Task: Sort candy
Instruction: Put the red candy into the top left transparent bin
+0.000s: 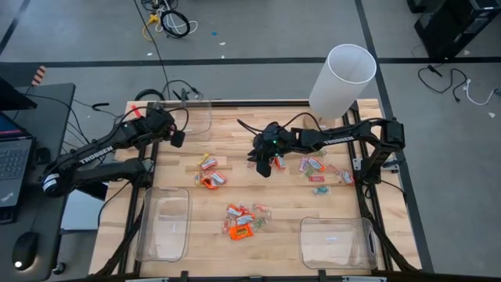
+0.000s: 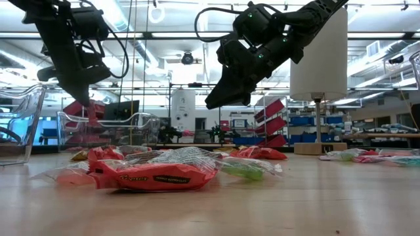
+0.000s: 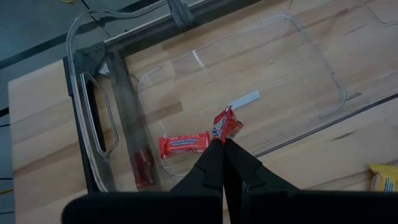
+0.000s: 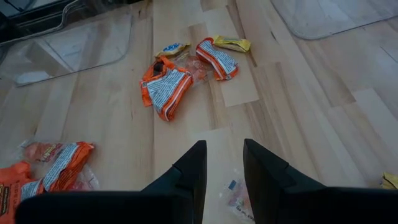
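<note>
Our left gripper (image 3: pixel 222 142) pinches a red candy (image 3: pixel 225 123) right over the bin (image 3: pixel 311 56). Our right gripper (image 4: pixel 222 163) hangs half open, empty.

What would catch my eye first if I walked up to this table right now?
Probably the bright wrapped candy scattered in small heaps across the wooden table. Next, the left gripper, shut on a red candy above a clear bin at the table's far left corner. The right gripper hangs open, empty, mid-table.
</note>
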Controlling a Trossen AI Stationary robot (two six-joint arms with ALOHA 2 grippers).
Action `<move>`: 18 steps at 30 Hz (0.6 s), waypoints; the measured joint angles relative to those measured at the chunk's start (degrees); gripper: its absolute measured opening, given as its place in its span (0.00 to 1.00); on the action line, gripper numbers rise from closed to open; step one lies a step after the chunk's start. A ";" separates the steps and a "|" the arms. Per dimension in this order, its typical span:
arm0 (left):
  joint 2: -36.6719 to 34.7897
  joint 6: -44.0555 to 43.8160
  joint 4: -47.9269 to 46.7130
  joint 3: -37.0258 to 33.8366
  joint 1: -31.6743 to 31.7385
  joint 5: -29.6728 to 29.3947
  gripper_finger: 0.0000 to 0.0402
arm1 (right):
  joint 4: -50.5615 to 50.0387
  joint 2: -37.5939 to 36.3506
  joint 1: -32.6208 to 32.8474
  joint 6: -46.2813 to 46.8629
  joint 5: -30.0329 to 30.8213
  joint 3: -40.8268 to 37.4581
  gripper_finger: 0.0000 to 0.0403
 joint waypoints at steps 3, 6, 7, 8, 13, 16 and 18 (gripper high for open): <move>0.00 0.01 -0.01 0.00 0.00 0.00 0.00 | 0.00 0.00 0.00 0.00 -0.01 0.00 0.23; 0.00 -0.01 -0.01 0.00 0.00 0.00 0.00 | 0.00 0.00 0.00 0.00 0.01 0.00 0.23; 0.00 -0.09 -0.01 0.00 0.00 -0.02 0.00 | 0.00 0.00 0.00 0.00 0.00 0.00 0.23; 0.00 -0.17 -0.03 0.00 0.00 -0.02 0.00 | 0.00 0.00 0.00 0.00 0.01 0.00 0.23; 0.00 -1.01 -0.03 0.00 0.00 -0.03 0.00 | 0.00 0.00 0.00 0.02 -0.01 0.00 0.23; 0.00 -1.31 -0.03 0.00 0.00 -0.33 0.00 | 0.00 0.00 0.00 0.02 0.01 0.00 0.23; 0.12 -1.83 -0.03 0.00 0.00 -0.45 0.00 | -0.01 0.00 -0.02 0.02 0.01 0.00 0.23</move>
